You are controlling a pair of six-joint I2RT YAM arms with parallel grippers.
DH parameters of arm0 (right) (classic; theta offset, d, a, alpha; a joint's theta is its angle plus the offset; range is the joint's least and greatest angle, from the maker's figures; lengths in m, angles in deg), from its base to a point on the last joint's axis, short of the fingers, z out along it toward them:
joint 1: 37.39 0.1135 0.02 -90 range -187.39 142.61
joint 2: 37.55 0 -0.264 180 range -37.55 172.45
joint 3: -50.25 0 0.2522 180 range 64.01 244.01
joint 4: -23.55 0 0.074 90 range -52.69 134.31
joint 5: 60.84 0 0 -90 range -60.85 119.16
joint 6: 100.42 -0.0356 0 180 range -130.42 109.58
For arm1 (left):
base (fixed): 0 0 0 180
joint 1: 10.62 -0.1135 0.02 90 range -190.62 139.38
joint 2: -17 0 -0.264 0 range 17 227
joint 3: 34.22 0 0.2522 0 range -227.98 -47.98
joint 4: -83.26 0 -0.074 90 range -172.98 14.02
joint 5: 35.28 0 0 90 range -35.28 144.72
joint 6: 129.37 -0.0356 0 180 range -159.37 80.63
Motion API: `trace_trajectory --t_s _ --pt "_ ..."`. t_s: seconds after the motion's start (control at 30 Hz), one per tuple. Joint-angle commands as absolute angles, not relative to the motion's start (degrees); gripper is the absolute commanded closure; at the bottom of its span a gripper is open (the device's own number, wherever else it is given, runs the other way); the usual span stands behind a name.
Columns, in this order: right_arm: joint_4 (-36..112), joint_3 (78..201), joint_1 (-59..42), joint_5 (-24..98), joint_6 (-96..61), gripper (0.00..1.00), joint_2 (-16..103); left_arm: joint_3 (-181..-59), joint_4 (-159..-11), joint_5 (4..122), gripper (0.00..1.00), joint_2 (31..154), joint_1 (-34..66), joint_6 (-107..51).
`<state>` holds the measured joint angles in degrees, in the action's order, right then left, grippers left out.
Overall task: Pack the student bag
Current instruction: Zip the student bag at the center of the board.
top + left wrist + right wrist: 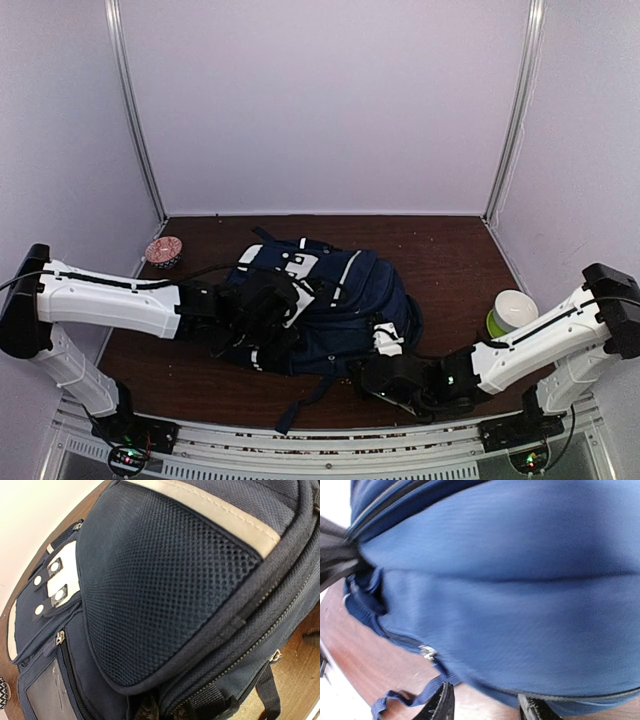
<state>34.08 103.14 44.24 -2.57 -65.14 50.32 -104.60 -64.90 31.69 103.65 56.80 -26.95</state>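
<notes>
The student bag (335,300), a navy backpack with white trim, lies flat in the middle of the brown table (450,260). My left gripper (265,315) rests on the bag's left side. In the left wrist view the mesh pocket (165,585) fills the frame and the bunched fabric at the bottom edge hides the fingers, which look shut on the bag. My right gripper (487,702) is at the bag's near right edge (385,380), low over the table. It is open, its two dark fingertips (442,705) standing apart with nothing held. A zip pull (427,652) and a loose strap (405,697) lie just left of it.
A small patterned bowl (163,250) sits at the table's far left corner. A white and green cup (512,310) stands at the right, beside my right arm. White walls close in the table on three sides.
</notes>
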Motion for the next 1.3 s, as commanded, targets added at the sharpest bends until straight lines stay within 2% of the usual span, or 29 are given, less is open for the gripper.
trace_trajectory --t_s 0.0,0.27,0.57,0.93,1.27 --pt "30.4 106.7 44.5 1.8 -60.8 0.57 52.7 -108.7 -72.0 30.4 1.0 101.6 56.0 -23.8" --pt "26.4 109.1 44.2 4.7 -60.6 0.58 58.1 -108.7 -71.2 30.6 1.0 101.1 56.0 -24.0" --pt "30.6 109.0 43.9 -0.7 -64.3 0.6 58.5 -108.7 -71.2 30.6 1.0 100.9 56.0 -24.0" --pt "27.9 109.6 43.1 -2.7 -65.2 0.71 60.4 -108.8 -71.1 31.5 1.0 100.9 56.0 -23.2" --pt "25.5 110.2 43.0 -3.0 -65.7 0.73 62.1 -108.8 -71.1 31.9 1.0 100.5 56.0 -23.1"
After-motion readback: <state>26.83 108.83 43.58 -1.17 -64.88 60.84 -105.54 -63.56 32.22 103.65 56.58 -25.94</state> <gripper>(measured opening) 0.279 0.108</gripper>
